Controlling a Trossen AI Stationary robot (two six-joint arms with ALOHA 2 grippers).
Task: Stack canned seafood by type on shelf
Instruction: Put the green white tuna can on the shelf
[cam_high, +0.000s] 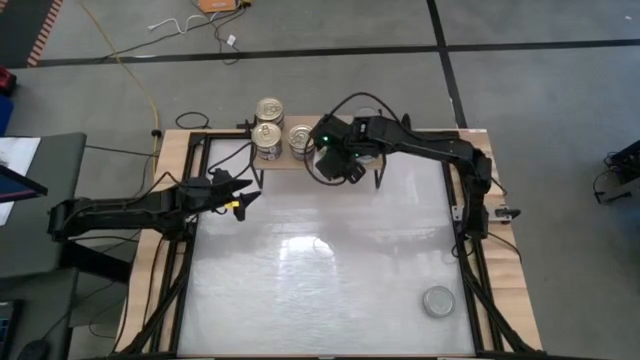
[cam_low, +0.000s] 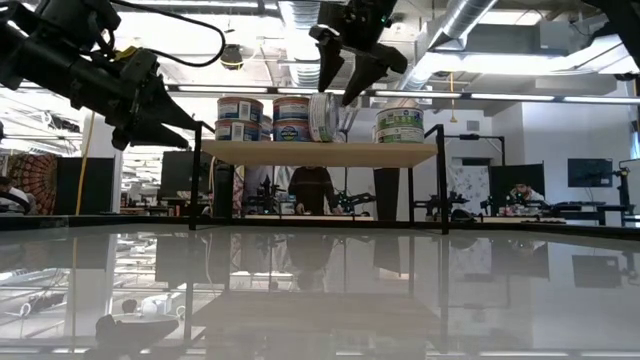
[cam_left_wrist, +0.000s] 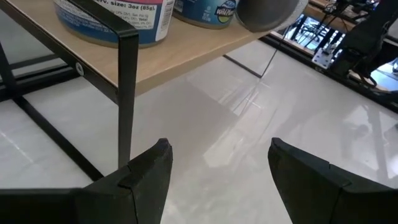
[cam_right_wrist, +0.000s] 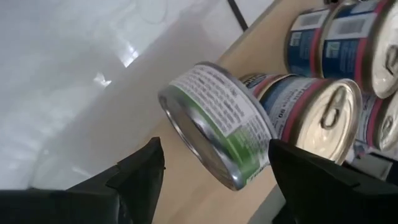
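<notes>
I take the low light-wood shelf board on thin black metal legs as my landmark; it stands at the far edge of the large white tabletop. The right arm reaches across to it, and my right gripper hangs just above the board near its middle. Its jaws stand apart, with nothing clamped between them. Directly under it, a green-labelled round tin with a plain silver base sits tipped on its edge on the board, leaning against a blue-and-red-labelled tin with a gold pull-tab lid.

So I judge the step in hand to be placing this green tin on the shelf, and it has not settled flat. More blue-and-red tins are stacked two high toward the left end of the board; another green-labelled stack stands toward its right end. One silver-lidded tin lies well away from the shelf, near the front right corner of the tabletop.

The left gripper waits off the shelf's left end, by its black leg, jaws parted and empty.

Next, I think, the tilted tin needs regrasping or nudging upright and moving onto the green stack, without toppling its neighbours.
</notes>
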